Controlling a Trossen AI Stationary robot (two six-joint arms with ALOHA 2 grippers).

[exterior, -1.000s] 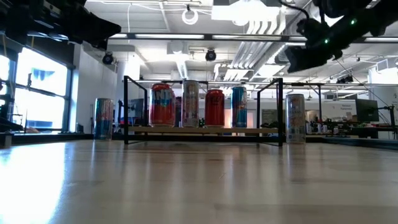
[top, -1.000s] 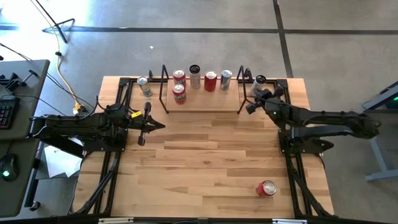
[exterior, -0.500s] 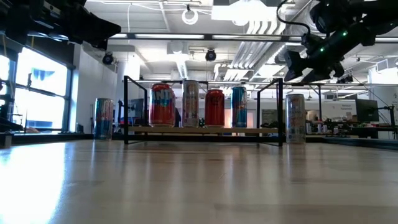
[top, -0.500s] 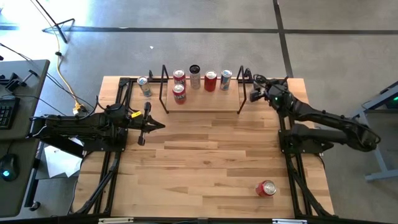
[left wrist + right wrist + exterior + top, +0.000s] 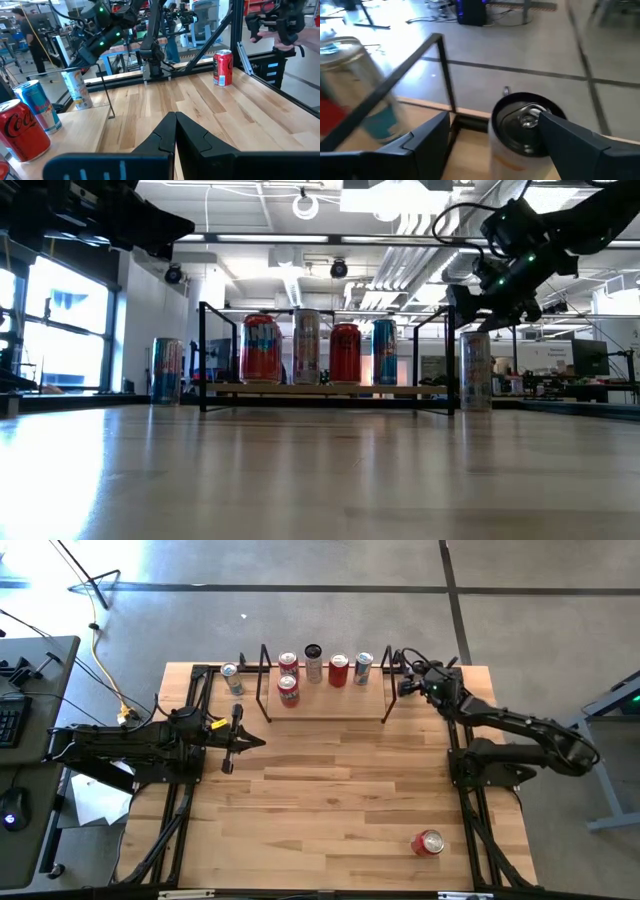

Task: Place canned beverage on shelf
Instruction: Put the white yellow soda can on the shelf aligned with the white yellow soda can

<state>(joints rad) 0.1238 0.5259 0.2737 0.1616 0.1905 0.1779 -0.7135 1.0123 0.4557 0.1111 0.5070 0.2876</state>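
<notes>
Since a second ago we see the right gripper [image 5: 407,680] spread its fingers and drop over the silver can [image 5: 475,370], which stands on the bench [image 5: 340,790] just right of the shelf [image 5: 325,705], not gripped. Left gripper [image 5: 232,745] is parked mid-bench, fingers together. A red can [image 5: 430,843] stands near the front.

Both arms are matt black, built of slim tubular links joined by bulkier rounded joints. The left arm [image 5: 130,743] carries a small yellow mark near its wrist. The right arm [image 5: 520,730] has a black cable looping above its wrist and small green lights, possibly indicators. The left hand [image 5: 175,145] has two dark, angular, wedge-shaped fingers.
</notes>
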